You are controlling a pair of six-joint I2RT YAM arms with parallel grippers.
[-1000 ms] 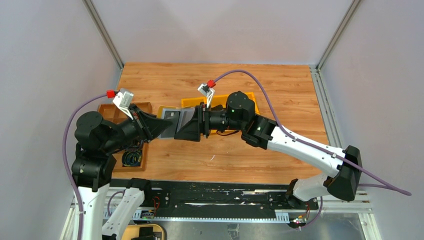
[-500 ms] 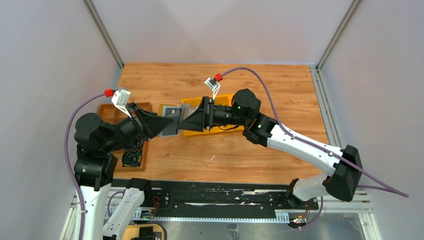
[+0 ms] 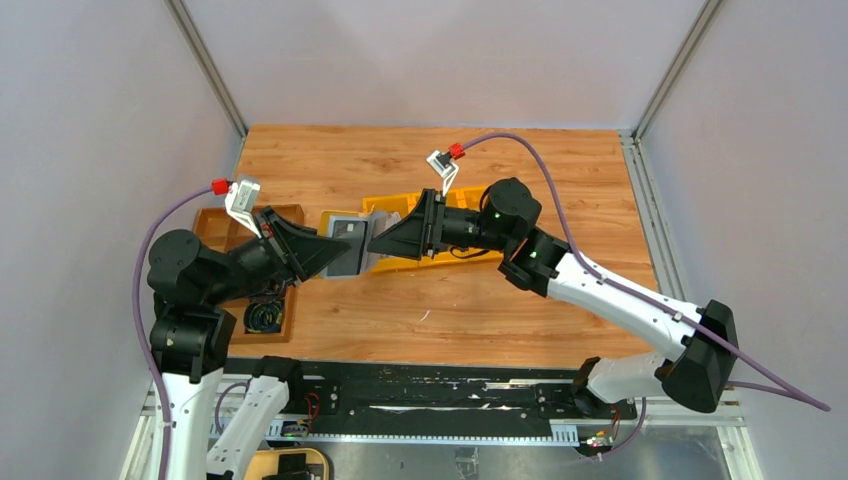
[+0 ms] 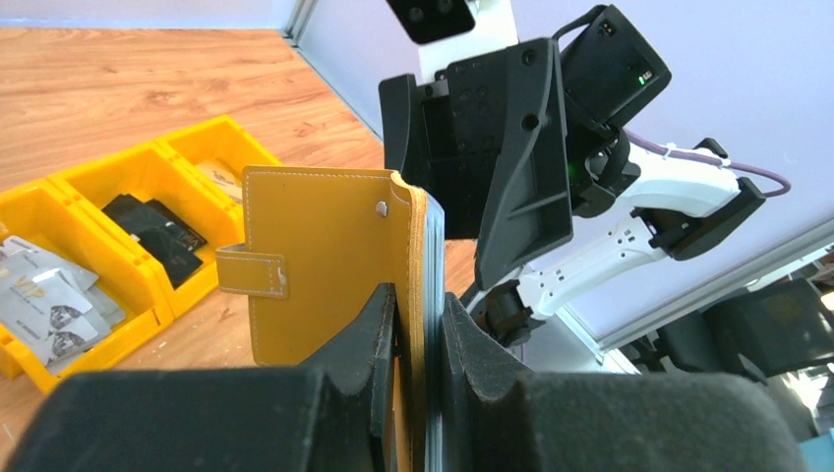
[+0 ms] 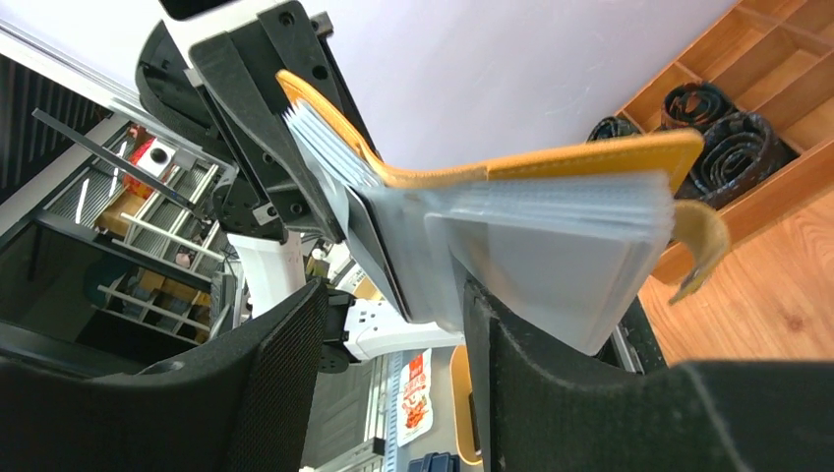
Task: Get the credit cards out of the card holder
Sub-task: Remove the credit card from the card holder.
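Card holder (image 4: 325,261), mustard-yellow: standing upright, being clamped between the left gripper (image 4: 418,315) jaws. The right gripper (image 5: 393,290) jaws are standing apart, straddling its clear sleeves (image 5: 551,246).

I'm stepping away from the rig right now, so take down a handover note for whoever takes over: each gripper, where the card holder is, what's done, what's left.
Left gripper: shut on one cover of the small mustard-yellow stitched card holder, holding it open, off the wooden table.
Right gripper: open, its fingers on either side of the holder's fan of clear plastic sleeves, not clamped.
Done: holder lifted and opened. No card can be seen out of it.
Left: probably close on a card, pull it free, set it down, and repeat for the rest.
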